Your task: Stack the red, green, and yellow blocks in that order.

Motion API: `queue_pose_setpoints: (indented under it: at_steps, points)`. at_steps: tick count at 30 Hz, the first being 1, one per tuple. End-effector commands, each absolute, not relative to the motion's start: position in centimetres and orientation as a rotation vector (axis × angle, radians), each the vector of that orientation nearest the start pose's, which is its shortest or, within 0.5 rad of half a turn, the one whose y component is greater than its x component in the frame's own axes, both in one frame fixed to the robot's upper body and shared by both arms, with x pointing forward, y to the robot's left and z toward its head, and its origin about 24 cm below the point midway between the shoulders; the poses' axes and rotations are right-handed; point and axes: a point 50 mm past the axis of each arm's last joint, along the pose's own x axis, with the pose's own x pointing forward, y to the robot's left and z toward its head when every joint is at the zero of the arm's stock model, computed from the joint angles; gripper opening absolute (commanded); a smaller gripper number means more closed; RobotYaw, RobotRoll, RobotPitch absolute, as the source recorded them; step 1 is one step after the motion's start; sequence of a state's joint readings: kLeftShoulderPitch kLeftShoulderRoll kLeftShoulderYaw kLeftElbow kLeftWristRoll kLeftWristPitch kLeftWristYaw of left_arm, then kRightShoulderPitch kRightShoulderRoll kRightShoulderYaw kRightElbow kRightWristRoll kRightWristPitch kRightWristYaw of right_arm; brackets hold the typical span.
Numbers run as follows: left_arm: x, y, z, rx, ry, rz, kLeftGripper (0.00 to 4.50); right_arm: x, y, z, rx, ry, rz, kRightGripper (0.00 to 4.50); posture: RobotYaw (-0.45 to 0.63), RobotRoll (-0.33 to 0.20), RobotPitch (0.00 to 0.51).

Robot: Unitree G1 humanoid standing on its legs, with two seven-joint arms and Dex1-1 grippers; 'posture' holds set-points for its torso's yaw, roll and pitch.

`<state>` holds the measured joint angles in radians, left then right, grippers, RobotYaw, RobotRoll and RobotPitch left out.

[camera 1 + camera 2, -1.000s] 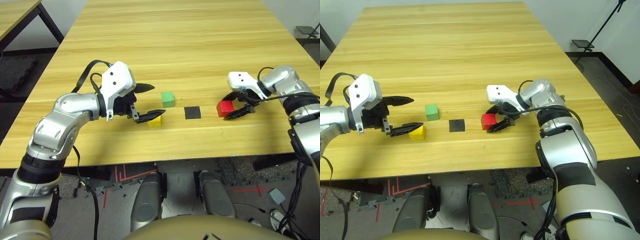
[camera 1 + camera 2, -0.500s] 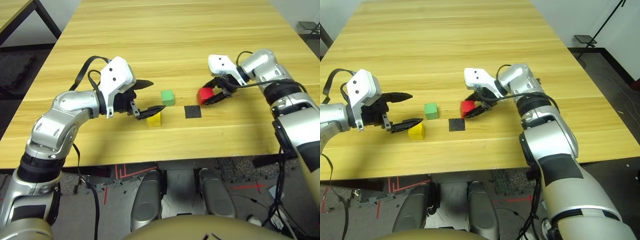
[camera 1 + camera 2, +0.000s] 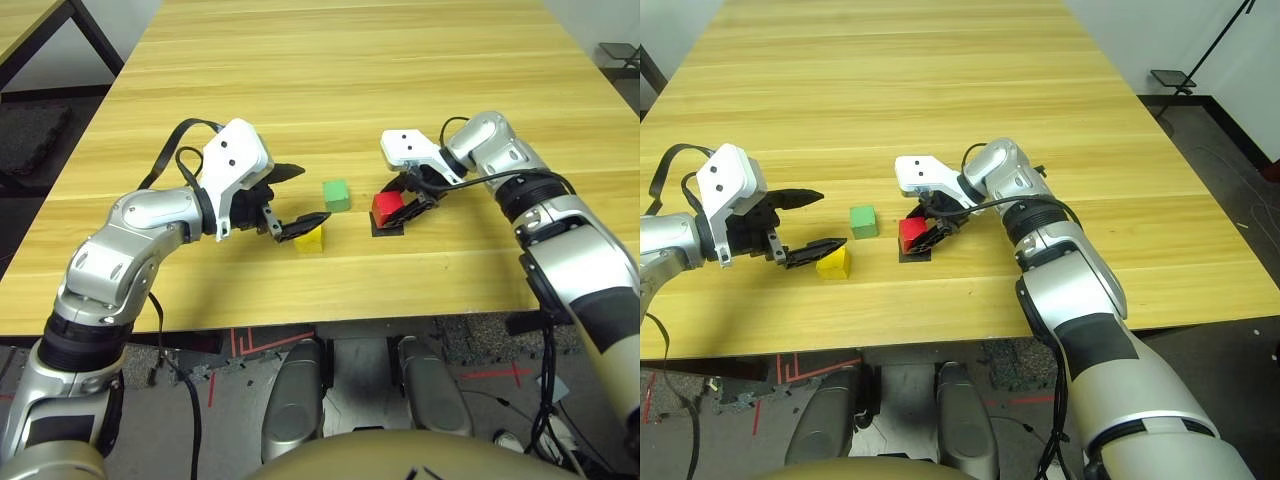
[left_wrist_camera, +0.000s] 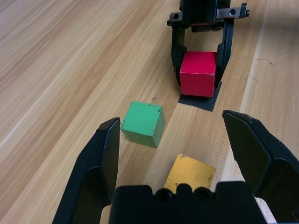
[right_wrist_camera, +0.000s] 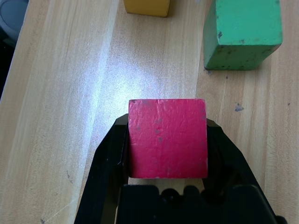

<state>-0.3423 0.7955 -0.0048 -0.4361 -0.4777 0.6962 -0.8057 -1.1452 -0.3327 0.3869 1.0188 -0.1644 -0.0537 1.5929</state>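
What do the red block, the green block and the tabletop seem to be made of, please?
The red block looks like painted wood, slightly glossy, with small scuffs and dents; coated plastic is possible.
The green block seems the same, its paint chipped dark along the edges.
The tabletop shows pale wood grain with a soft sheen, perhaps laminate or varnished wood.

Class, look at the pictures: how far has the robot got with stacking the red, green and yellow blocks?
No block is stacked yet. In hand: the red block, between the closed jaws of the right gripper, over the black marker. Left to do: the green block and yellow block both sit apart on the table, outside any grip.
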Motion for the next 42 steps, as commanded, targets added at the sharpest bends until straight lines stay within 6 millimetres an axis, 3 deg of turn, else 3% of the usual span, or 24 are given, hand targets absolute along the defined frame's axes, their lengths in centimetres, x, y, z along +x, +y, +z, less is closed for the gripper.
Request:
queue_pose_setpoints:
  at_steps: [1, 10, 13, 17, 23, 26, 31, 42]
  points:
    - [25.5, 18.1, 18.3, 0.402, 0.169, -0.954, 4.5, 36.4, -10.5, 14.3, -0.773, 0.546, 1.666, 2.11, 0.56, -0.164, 0.148]
    - [25.6, 18.7, 18.2, 0.424, 0.193, -0.97, 4.5, 36.2, -10.6, 13.5, -0.781, 0.557, 1.688, 2.11, 0.56, -0.155, 0.145]
    - [25.9, 19.1, 18.3, 0.438, 0.206, -0.98, 4.5, 36.3, -10.5, 13.9, -0.764, 0.516, 1.684, 3.1, 0.55, -0.147, 0.138]
    - [26.5, 19.6, 18.4, 0.477, 0.209, -0.998, 4.5, 37.1, -11.2, 16.6, -0.714, 0.403, 1.628, 4.48, 0.51, -0.135, 0.125]
    - [28.1, 19.3, 18.9, 0.502, 0.173, -1.023, 4.5, 37.7, -14.5, 22.4, -0.648, 0.219, 1.528, 4.48, 0.46, -0.121, 0.104]
    - [29.1, 18.9, 18.8, 0.508, 0.168, -1.035, 4.5, 37.5, -16.2, 24.0, -0.644, 0.17, 1.488, 4.48, 0.43, -0.116, 0.096]
    - [31.4, 17.2, 17.7, 0.498, 0.202, -1.11, 4.5, 36.1, -19.0, 22.8, -0.564, 0.183, 1.493, 4.48, 0.35, -0.093, 0.093]
    - [34.0, 15.5, 15.1, 0.587, 0.274, -1.228, 4.5, 33.6, -21.3, 21.6, -0.469, 0.213, 1.515, 4.48, 0.21, -0.059, 0.111]
